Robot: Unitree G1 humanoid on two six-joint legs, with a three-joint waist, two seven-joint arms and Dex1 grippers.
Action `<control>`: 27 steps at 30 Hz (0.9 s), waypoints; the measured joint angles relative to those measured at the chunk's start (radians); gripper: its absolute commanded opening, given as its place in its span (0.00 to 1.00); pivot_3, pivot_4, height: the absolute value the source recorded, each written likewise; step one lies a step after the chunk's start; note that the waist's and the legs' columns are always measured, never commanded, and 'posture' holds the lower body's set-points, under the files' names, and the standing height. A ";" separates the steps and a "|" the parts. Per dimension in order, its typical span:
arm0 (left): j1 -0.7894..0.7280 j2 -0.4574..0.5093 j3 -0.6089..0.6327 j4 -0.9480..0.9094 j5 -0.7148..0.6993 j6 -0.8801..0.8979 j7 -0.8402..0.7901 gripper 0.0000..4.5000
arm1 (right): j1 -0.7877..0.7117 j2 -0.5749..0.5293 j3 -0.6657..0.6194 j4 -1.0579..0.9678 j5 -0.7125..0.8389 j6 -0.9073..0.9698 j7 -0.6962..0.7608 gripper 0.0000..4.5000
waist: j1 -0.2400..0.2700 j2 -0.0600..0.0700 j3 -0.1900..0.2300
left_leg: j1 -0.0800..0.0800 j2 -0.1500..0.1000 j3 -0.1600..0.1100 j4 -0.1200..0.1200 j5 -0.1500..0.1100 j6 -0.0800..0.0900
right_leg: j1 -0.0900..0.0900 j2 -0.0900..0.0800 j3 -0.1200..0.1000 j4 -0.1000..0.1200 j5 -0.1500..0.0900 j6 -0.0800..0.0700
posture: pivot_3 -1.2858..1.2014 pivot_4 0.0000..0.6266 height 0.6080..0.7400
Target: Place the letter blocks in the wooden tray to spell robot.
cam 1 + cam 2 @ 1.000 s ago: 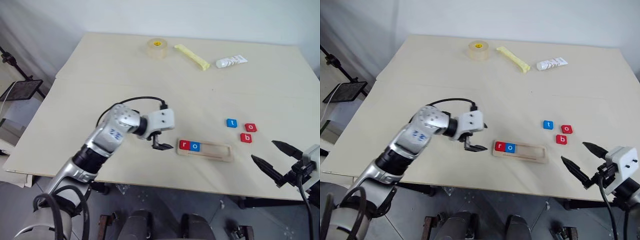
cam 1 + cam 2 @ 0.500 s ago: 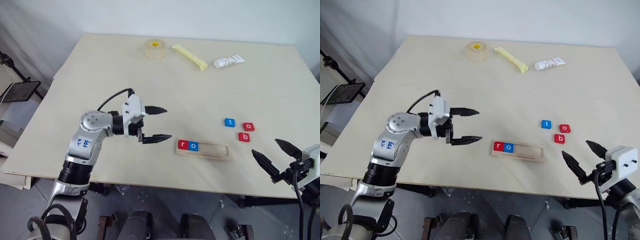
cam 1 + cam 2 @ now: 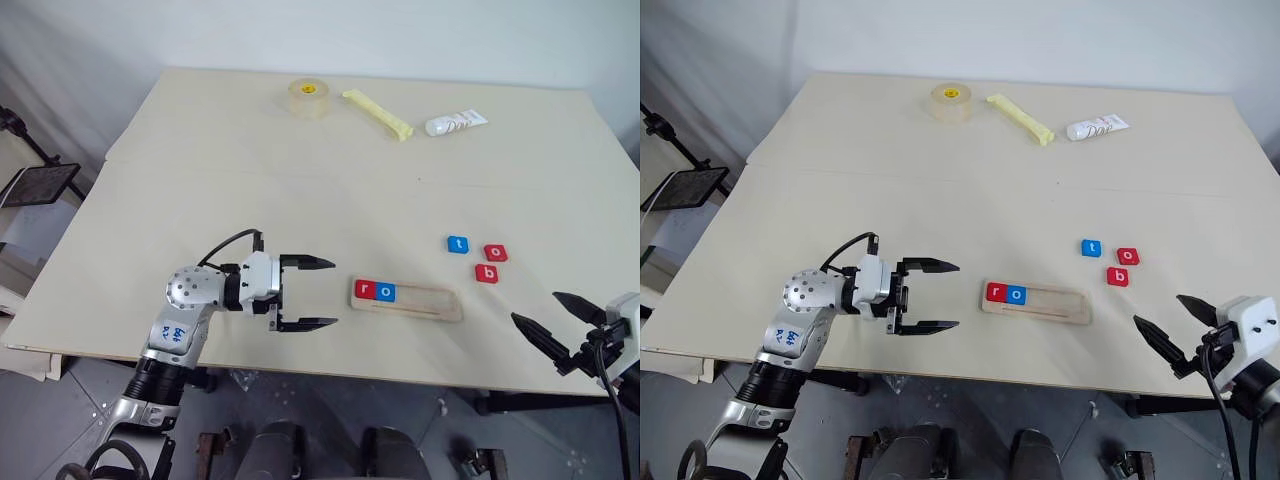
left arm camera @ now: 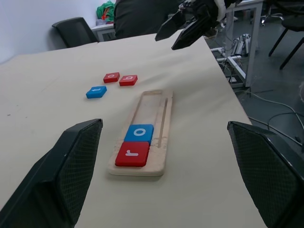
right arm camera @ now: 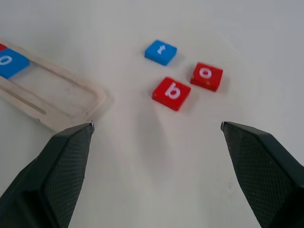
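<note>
The red b block (image 5: pixel 171 93) lies flat on the surface (image 3: pixel 300 180) just ahead of the right gripper (image 5: pixel 156 142), whose fingers are spread wide and empty; the red o (image 5: pixel 206 76) and blue t (image 5: pixel 160 52) lie just beyond it. It is judged light, rigid and thin, so it is best pinched across two opposite side edges, low against the surface, lest it slip. The wooden tray (image 3: pixel 430 303), with r and o seated at its near end, lies ahead of the left gripper (image 3: pixel 310 293), likewise spread and empty.

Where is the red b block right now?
The red b block lies on the table to the robot's right, just past the tray, beside the red o block.
</note>
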 measured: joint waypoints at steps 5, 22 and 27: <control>0.000 0.000 0.011 0.014 -0.004 -0.009 -0.001 0.99 | 0.004 0.000 0.000 0.000 -0.002 0.003 -0.005 1.00 | 0.000 0.000 0.000 | 0.000 0.000 0.000 0.000 0.000 0.000 | 0.000 0.000 0.000 0.000 0.000 0.000 | 0.52 0.24 1.00; -0.017 -0.006 0.029 0.136 -0.017 -0.070 -0.033 0.99 | -0.187 0.013 0.105 -0.054 -0.046 0.179 -0.226 1.00 | -0.003 0.000 0.000 | 0.000 0.000 0.000 0.000 0.000 0.000 | 0.000 0.000 0.000 0.000 0.000 0.000 | 0.52 0.24 1.00; -0.032 -0.022 0.029 0.184 -0.027 -0.132 -0.079 0.99 | -0.359 0.126 0.178 -0.002 -0.084 0.235 -0.394 1.00 | -0.002 0.001 0.000 | 0.000 0.000 0.000 0.000 0.000 0.000 | -0.001 0.000 -0.001 0.001 0.000 0.000 | 0.52 0.24 1.00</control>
